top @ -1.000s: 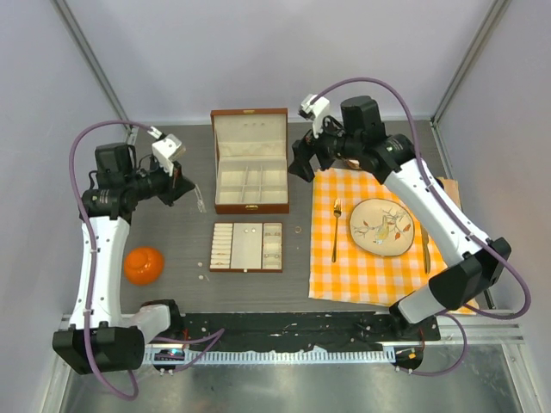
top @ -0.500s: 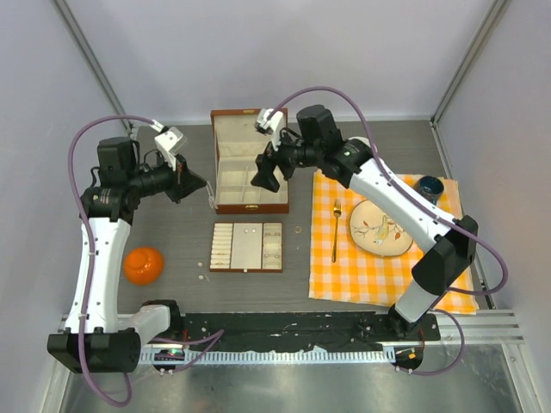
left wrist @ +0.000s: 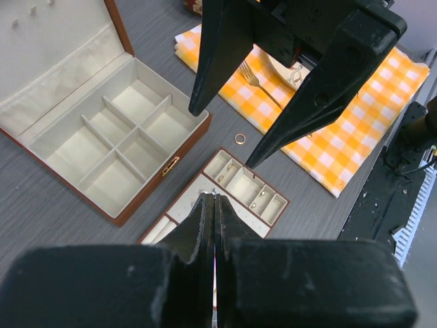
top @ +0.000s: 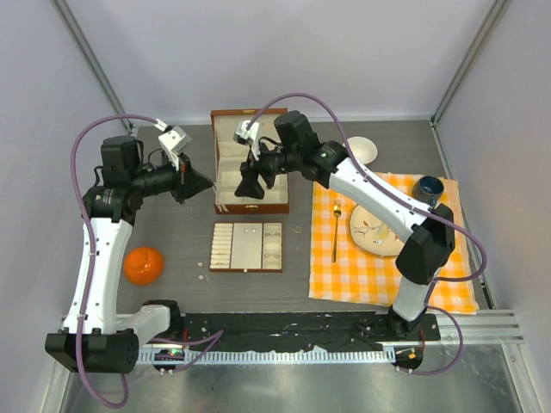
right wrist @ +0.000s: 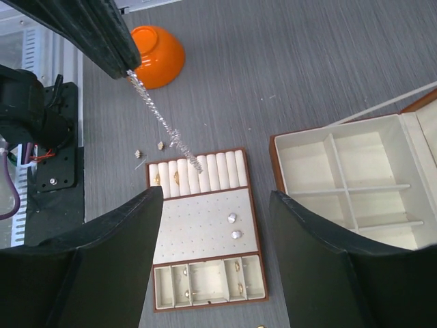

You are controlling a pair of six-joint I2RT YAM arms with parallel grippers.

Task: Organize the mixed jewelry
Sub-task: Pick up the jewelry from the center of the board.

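chain (right wrist: 166,124) dangling, long axis vertical (left gripper (right wrist: 124,65))

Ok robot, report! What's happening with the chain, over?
Left gripper shut on chain, dangling. Right gripper open, facing it, empty. Nothing in the way.

Chain (right wrist: 164,123) dangling off the left gripper (left wrist: 214,201) looks like shiny twisted silvery metal. The gripper itself is matt black plastic. Below it, the worktop (right wrist: 273,68) is matt grey woodgrain, and the box (top: 250,208) is smooth brown wood with a cream cloth-looking lining.
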